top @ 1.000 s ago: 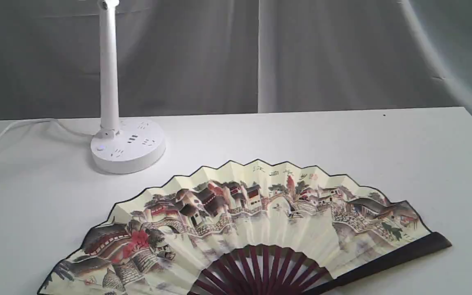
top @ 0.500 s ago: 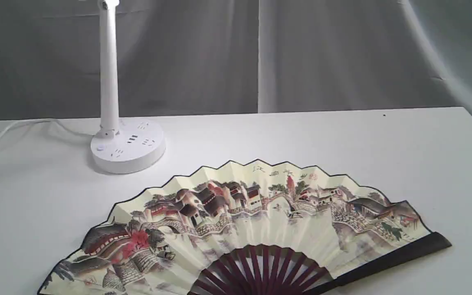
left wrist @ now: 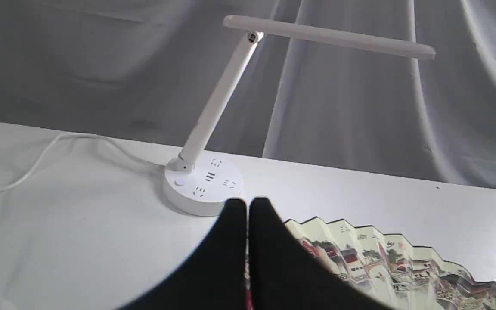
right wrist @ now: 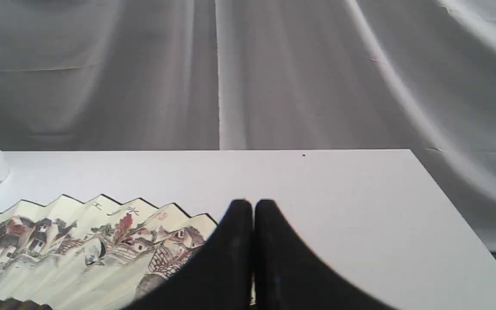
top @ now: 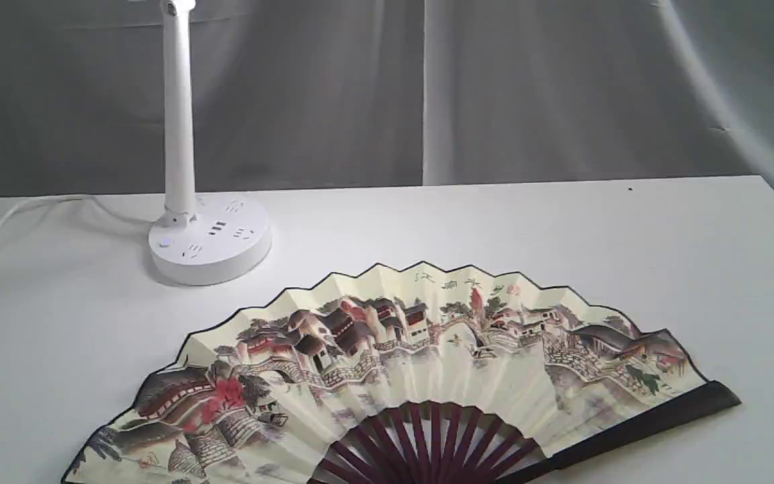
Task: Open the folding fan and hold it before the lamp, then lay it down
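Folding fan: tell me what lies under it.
The folding fan lies spread flat on the white table; only tabletop shows around its edges. Anything beneath the paper is covered.

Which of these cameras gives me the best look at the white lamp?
The left wrist view: the lamp appears whole there, with its round base, slanted pole and long head bar. The exterior view cuts off its head at the top edge. The right wrist view catches only the base's edge.

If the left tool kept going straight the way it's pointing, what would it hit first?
Probably the round base of the lamp, which sits just beyond the shut left tool. Depth is unclear, so it could instead pass beside the base and meet the table.
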Available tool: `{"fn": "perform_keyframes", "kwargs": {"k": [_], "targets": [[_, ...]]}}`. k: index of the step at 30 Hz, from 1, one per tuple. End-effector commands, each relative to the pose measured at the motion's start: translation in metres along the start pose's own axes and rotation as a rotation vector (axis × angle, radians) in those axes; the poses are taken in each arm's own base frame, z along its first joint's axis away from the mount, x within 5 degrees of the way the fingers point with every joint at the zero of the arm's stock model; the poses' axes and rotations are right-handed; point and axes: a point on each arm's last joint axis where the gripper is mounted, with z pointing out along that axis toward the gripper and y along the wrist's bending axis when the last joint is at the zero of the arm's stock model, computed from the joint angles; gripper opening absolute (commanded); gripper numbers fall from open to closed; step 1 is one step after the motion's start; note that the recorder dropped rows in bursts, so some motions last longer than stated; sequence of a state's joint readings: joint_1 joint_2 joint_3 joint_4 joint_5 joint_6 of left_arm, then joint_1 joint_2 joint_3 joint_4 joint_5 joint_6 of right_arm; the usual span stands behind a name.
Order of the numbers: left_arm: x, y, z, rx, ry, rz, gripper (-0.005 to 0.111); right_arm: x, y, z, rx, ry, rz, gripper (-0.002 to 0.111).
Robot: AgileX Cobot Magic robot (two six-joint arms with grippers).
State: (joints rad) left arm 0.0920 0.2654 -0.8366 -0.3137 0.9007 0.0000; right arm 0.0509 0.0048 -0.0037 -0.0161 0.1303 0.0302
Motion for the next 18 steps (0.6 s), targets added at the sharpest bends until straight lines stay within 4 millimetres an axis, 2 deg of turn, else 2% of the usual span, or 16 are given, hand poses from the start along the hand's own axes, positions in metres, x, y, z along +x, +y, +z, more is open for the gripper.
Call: {"fn": "perform_keyframes", "kwargs": {"k": [1, 7, 10, 18], "targets": [[0.018, 0.002, -0.007, 0.007, -0.06, 0.048, 0.0, 0.001, 0.0, 0.0, 0.001, 0.002, 0.01, 0.0], [0.047, 0.003, -0.026, 0.021, -0.16, 0.079, 0.0, 0.001, 0.0, 0.0, 0.001, 0.002, 0.01, 0.0], [0.052, 0.004, -0.024, 0.018, -0.122, 0.081, 0.0, 0.002, 0.0, 0.0, 0.001, 0.007, 0.01, 0.0], [0.052, 0.009, -0.013, 0.005, -0.196, 0.108, 0.0, 0.002, 0.0, 0.0, 0.001, 0.006, 0.006, 0.0]]}}
